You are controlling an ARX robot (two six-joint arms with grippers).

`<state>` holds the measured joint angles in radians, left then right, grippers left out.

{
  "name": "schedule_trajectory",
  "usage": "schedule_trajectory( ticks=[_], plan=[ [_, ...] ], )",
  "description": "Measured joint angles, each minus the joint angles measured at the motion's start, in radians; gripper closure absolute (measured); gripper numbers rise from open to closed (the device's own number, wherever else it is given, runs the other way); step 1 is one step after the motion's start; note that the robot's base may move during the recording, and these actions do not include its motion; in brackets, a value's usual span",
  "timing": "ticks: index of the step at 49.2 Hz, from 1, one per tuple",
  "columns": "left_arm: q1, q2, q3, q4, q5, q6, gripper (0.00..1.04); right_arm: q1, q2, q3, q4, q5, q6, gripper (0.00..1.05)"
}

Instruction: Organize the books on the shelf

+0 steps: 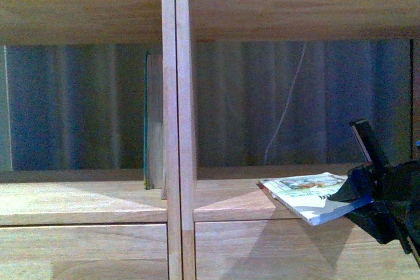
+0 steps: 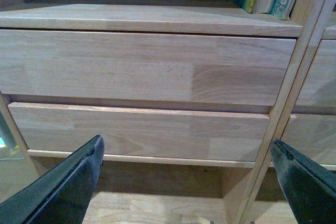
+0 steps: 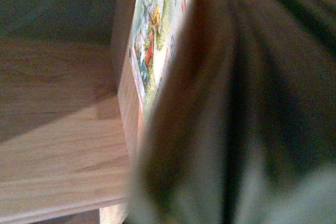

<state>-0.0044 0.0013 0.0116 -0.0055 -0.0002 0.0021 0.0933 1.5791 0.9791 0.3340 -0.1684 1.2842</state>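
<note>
Front view: your right tool [image 1: 357, 191] grips the paperback [image 1: 305, 196], held roughly flat at the front lip of the right compartment of the shelf [image 1: 177, 96], while the teal-edged book [image 1: 153, 122] already stands by the divider on the left. Left wrist view: your left tool [image 2: 186, 142] gapes wide, empty, before the drawer fronts [image 2: 147, 66]. Right wrist view (badly blurred): the cover and wooden shelf boards, so I judge that shelving it remains.

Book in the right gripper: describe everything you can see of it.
The book is a thin paperback with a white cover, a colourful illustration and a bluish lower edge. It lies nearly flat, cover up, its far corner poking over the front ledge of the right compartment of the shelf; contact with the wood is unclear. The right gripper clamps its near end.
</note>
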Motion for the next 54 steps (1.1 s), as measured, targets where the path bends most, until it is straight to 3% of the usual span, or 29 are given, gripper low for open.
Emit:
schedule_trajectory(
  ticks=[14, 30, 49, 54],
  plan=[
    [0.0, 0.0, 0.0, 0.0, 0.0, 0.0, 0.07, -0.026, -0.167, -0.109, 0.009, -0.09, -0.089, 0.97],
    [0.0, 0.0, 0.0, 0.0, 0.0, 0.0, 0.07, -0.06, -0.524, -0.303, 0.085, -0.302, -0.19, 0.97],
    [0.0, 0.0, 0.0, 0.0, 0.0, 0.0, 0.07, 0.016, -0.618, -0.322, 0.1, -0.302, -0.235, 0.97],
    [-0.012, 0.054, 0.01, 0.004, -0.095, -0.082, 0.07, 0.03, -0.613, -0.322, 0.104, -0.291, -0.236, 0.97]
  ],
)
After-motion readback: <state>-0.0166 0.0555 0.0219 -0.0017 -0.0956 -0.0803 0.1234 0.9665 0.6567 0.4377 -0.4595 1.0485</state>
